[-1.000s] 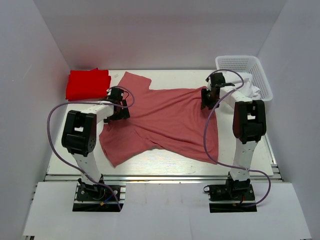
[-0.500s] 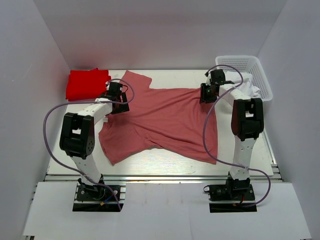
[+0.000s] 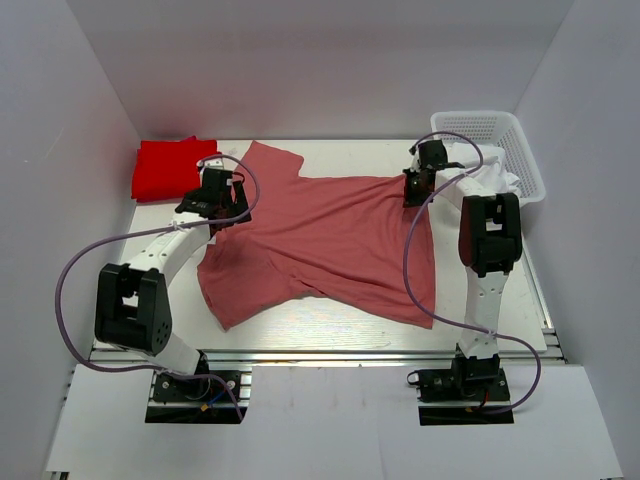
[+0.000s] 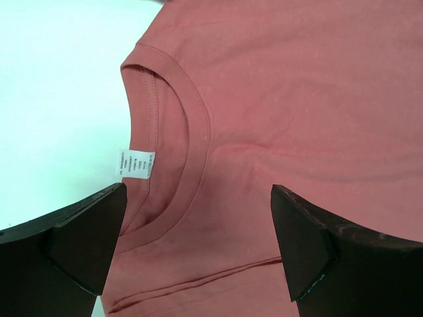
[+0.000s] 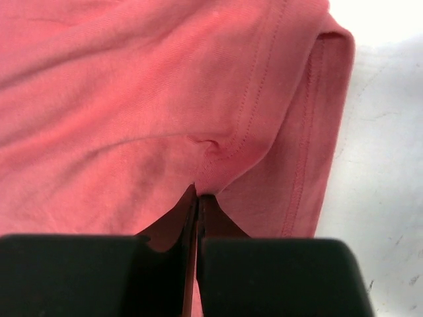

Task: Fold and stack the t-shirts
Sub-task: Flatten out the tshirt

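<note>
Swung left gripper [image 3: 213, 197] further up-left; hanging wide open over the collar of pink tee [image 3: 330, 240], spread flat mid-frame. Got right gripper [image 5: 197, 198] pinched tight on that tee's edge, upper right. Spotted red tee [image 3: 172, 168] folded, upper-left corner.

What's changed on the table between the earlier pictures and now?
The left gripper moved away and leftward to the collar of the dusty rose-pink t-shirt, fingers open, its elbow dropping toward the base. The right gripper edged farther away, fingers pinching that shirt's edge. The shirt, the folded bright red t-shirt and the white mesh basket stayed put.
</note>
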{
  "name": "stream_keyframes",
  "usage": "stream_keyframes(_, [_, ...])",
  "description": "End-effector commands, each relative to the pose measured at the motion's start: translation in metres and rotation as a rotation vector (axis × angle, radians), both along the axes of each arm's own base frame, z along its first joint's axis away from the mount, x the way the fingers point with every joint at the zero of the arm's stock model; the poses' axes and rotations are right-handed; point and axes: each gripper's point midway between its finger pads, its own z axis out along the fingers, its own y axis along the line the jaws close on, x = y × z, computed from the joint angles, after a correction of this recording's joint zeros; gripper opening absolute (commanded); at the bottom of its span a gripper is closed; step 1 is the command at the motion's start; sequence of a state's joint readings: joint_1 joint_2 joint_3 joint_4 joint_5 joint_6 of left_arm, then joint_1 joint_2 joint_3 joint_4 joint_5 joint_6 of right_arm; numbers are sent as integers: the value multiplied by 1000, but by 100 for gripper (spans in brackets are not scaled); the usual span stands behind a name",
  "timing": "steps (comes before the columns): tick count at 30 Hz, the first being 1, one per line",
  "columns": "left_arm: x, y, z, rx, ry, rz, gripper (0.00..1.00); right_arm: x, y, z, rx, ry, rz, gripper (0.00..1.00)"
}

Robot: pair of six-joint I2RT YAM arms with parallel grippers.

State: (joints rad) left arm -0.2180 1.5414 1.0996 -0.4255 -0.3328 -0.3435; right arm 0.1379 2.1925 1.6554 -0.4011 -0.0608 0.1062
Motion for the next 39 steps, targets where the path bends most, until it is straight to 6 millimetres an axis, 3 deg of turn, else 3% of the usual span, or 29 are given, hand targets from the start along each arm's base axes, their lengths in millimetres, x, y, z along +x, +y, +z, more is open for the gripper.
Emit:
stream_keyframes(1, [-4, 3, 19, 2, -55, 2, 100, 10, -7, 34, -19, -63, -55, 0])
stream_keyframes(5, [-6, 2, 20, -8, -70, -4, 100, 3, -25, 60, -84, -43, -158, 0])
stream_keyframes(7, [-4, 1, 21, -10, -79, -4, 100, -10, -33, 58, -124, 8, -188, 0])
stream_keyframes(13, [-6, -1, 10, -10, -48, -23, 100, -9, -51, 77, -180, -4, -280, 0])
stream_keyframes(17, [-4, -5, 8, -24, -45, -37, 100, 1, -56, 78, -221, -16, -280, 0])
stream_keyframes(23, [-4, -7, -3, -25, -17, -44, 100, 15, -59, 50, -263, 45, -270, 1])
stream_keyframes(28, [-4, -7, -3, -25, -16, -44, 100, 22, -60, 47, -273, 44, -267, 28])
stream_keyframes(30, [-6, -8, -7, -24, -5, -56, 100, 21, -58, 52, -274, 36, -261, 50])
stream_keyframes(31, [-6, -8, -2, -26, -17, -56, 100, 19, -58, 55, -273, 33, -260, 53])
stream_keyframes(35, [-9, -10, -2, -41, -28, -69, 100, 3, -49, 75, -220, 9, -232, 53])
stream_keyframes(36, [-9, -10, -2, -41, -28, -69, 100, 3, -46, 91, -199, -34, -231, 53])
stream_keyframes(37, [-9, -10, -5, -41, -28, -69, 100, -13, -43, 81, -174, -3, -215, 53])
stream_keyframes(38, [-10, -12, -5, -49, -26, -77, 100, -15, -40, 91, -153, -34, -210, 53])
stream_keyframes(39, [-10, -12, -5, -49, -26, -77, 100, -27, -41, 82, -148, -9, -204, 53])
